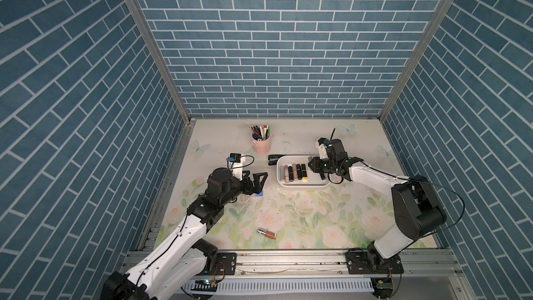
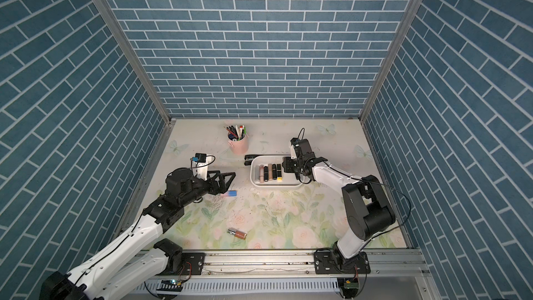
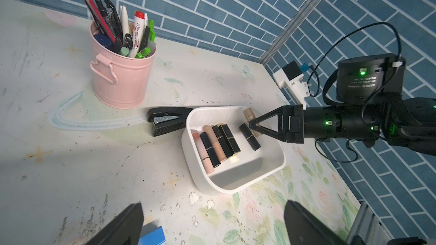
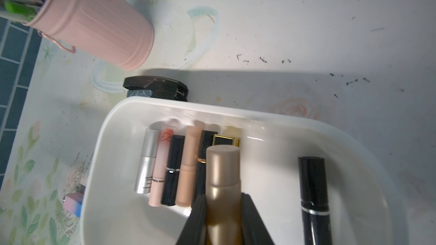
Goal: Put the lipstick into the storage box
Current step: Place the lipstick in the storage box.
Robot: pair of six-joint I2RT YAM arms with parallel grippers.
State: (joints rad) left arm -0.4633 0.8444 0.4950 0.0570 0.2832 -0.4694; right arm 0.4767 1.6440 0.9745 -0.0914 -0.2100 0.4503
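The white storage box [image 1: 302, 188] [image 2: 277, 187] sits right of the table's middle. Several lipsticks [image 1: 292, 172] lie in a row at its left end, and a black one [image 4: 313, 196] lies apart from them. My right gripper [image 4: 223, 199] [image 1: 313, 165] is over the box's right half, shut on a gold-beige lipstick [image 4: 223, 185] [image 3: 249, 114] that points along the row. Whether it touches the floor of the box I cannot tell. Another lipstick [image 1: 267, 233] [image 2: 236, 233], silver-capped with a brown body, lies loose near the table's front edge. My left gripper [image 1: 259, 183] [image 3: 214, 222] hovers open and empty left of the box.
A pink pen cup [image 1: 261, 142] full of pens stands behind the box. A black stapler [image 1: 274, 160] lies against the box's back left corner. A blue-and-pink eraser [image 2: 230, 194] [image 3: 151, 235] lies under my left gripper. Blue brick walls close three sides.
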